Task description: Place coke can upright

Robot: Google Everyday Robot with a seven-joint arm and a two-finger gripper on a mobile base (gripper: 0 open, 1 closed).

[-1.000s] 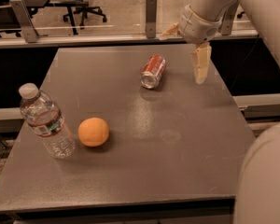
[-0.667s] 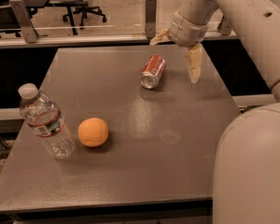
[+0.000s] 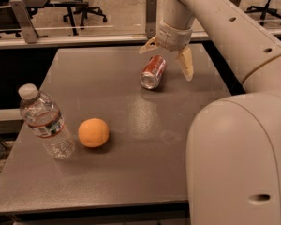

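Observation:
The red coke can (image 3: 153, 72) lies on its side on the far part of the grey table (image 3: 131, 172), its silver end facing the front. My gripper (image 3: 167, 59) hangs just above and behind the can, open, with one tan finger (image 3: 186, 63) to the can's right and the other (image 3: 147, 46) to its upper left. The can sits between and below the fingers; they do not touch it.
An orange (image 3: 93, 132) lies at the front left of the table. A clear plastic water bottle (image 3: 44, 122) stands near the table's left edge. My arm's white body (image 3: 243, 149) fills the right foreground. Office chairs stand beyond a rail behind the table.
My gripper has moved left, from beside the can's right to straddling above it. The can, orange and bottle have not moved.

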